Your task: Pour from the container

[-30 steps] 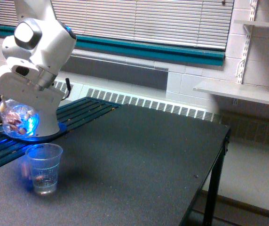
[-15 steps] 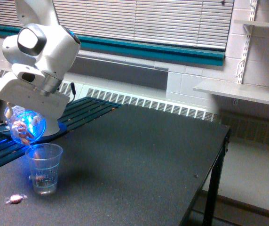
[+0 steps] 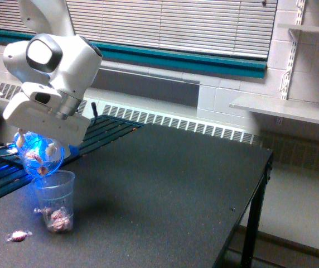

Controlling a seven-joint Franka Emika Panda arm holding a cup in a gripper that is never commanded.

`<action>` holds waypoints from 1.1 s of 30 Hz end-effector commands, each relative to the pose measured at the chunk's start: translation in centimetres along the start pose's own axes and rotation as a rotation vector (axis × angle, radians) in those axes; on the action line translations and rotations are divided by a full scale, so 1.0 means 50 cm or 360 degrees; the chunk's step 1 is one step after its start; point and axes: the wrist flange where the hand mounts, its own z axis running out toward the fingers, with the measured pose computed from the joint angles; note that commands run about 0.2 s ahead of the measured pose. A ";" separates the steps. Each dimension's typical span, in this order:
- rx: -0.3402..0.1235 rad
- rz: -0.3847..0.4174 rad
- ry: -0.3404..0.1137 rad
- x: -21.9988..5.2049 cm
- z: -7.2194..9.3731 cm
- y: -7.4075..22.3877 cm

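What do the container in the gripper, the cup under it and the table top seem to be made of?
The container: apparently clear, smooth plastic; wrapped candies show through its wall.
The cup: likely thin clear plastic with faint ridges; candies are visible inside it.
The table top: a dark, matte, slightly speckled surface, perhaps laminate or rubber; the look leaves it open.

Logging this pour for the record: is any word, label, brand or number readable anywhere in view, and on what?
None readable. The round container, the ridged cup, the wrapped candies in them and on the table, and the robot arm's white casing show no legible text; anything printed is too small or blurred.
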 end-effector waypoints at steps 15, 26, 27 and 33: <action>0.0009 0.0065 0.0009 0.012 -0.027 -0.026; -0.0002 0.0074 0.0044 0.038 -0.068 -0.027; -0.0007 0.0072 0.0051 0.045 -0.074 -0.026; -0.0056 0.0071 0.0101 0.080 -0.127 -0.015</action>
